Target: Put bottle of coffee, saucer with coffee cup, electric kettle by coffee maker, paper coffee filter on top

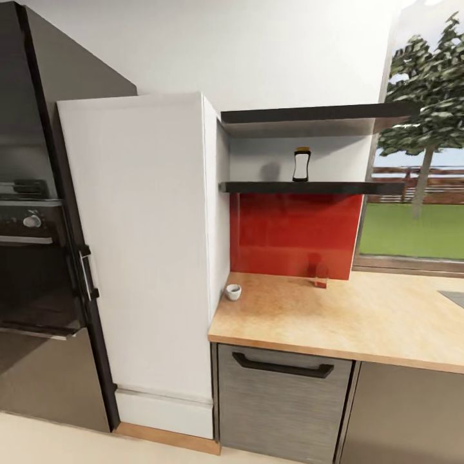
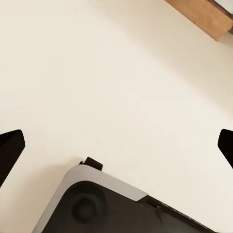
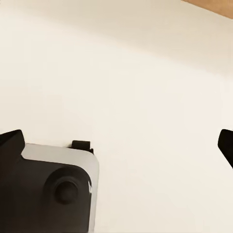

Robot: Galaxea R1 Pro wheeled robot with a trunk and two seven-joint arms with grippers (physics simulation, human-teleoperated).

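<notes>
A tall white cabinet stands at the middle of the head view, with a dark oven unit on its left. To its right runs the light wood table, over a grey drawer with a black handle. A red backsplash rises behind the table, below two dark shelves. The bottle stands upright on the lower shelf. The cup sits on the table in the corner beside the cabinet. A small reddish glass stands against the backsplash. The left end effector and the right end effector are both spread wide over pale floor, empty.
</notes>
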